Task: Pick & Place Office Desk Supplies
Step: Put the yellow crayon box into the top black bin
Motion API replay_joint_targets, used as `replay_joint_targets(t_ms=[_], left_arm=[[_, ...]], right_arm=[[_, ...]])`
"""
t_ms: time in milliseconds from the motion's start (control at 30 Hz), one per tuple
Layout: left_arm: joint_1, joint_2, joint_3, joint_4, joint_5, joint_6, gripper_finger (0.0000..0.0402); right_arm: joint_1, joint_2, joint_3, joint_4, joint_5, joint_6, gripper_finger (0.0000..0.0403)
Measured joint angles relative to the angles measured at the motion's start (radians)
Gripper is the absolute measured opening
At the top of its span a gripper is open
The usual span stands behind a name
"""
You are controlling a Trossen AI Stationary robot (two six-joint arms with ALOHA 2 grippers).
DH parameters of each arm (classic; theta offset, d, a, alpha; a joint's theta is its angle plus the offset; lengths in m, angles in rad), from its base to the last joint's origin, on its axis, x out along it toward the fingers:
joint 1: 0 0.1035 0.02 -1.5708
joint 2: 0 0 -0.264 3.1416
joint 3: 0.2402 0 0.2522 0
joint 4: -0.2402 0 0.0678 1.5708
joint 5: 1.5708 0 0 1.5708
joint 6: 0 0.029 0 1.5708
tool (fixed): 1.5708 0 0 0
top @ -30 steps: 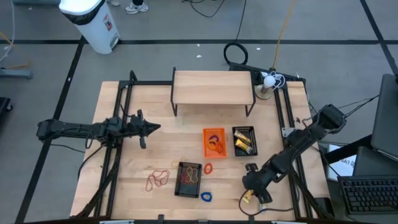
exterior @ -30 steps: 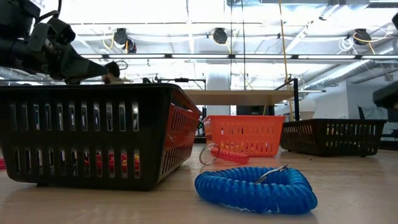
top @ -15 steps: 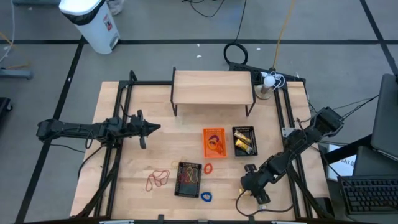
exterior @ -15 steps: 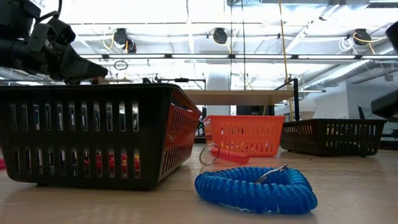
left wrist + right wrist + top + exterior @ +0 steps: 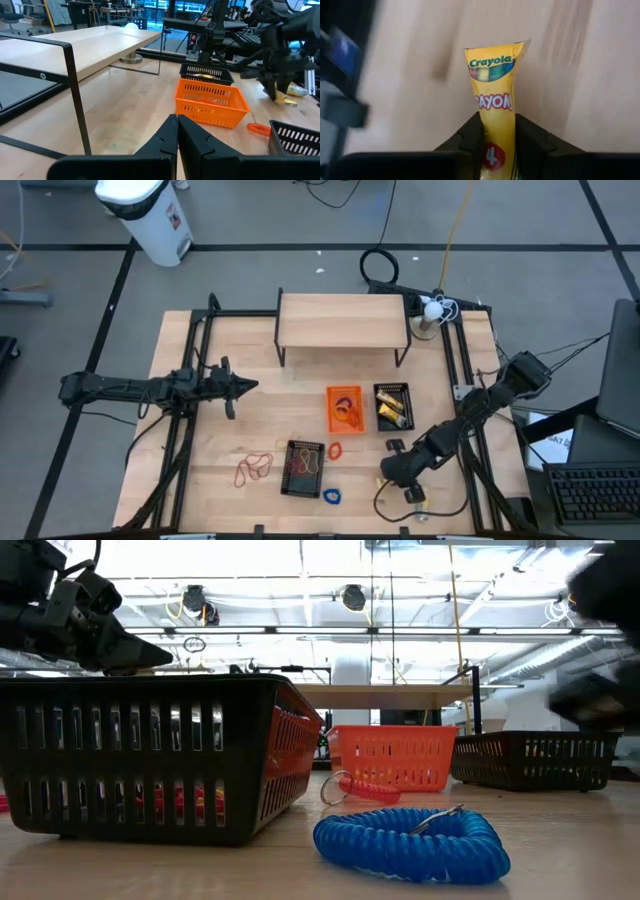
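Right wrist view: right gripper (image 5: 496,131) clamps a yellow crayon pack (image 5: 493,105) over the table's front right; carrying step; next, likely the black bin (image 5: 393,407); left gripper (image 5: 177,131) waits closed at the left edge.

Yellow crayon packet (image 5: 493,105), orange basket (image 5: 344,408), blue coiled ring (image 5: 410,843).
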Motion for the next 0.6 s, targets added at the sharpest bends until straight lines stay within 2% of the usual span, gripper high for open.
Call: replay_joint_targets(t_ms=[133, 367, 500, 600], left_arm=[[0.0, 0.0, 0.0, 0.001, 0.0, 0.0, 0.001], [0.0, 0.0, 0.0, 0.003, 0.0, 0.0, 0.001], [0.0, 0.0, 0.0, 0.003, -0.001, 0.004, 0.001], [0.0, 0.0, 0.0, 0.004, -0.001, 0.004, 0.001]], right_arm=[[-0.03, -0.093, 0.003, 0.083, -0.012, -0.101, 0.0067], [-0.112, -0.29, 0.001, 0.167, 0.013, -0.302, 0.009], [-0.173, -0.427, -0.052, 0.307, 0.005, -0.404, 0.0077], [-0.232, -0.535, -0.108, 0.387, 0.006, -0.417, 0.007]])
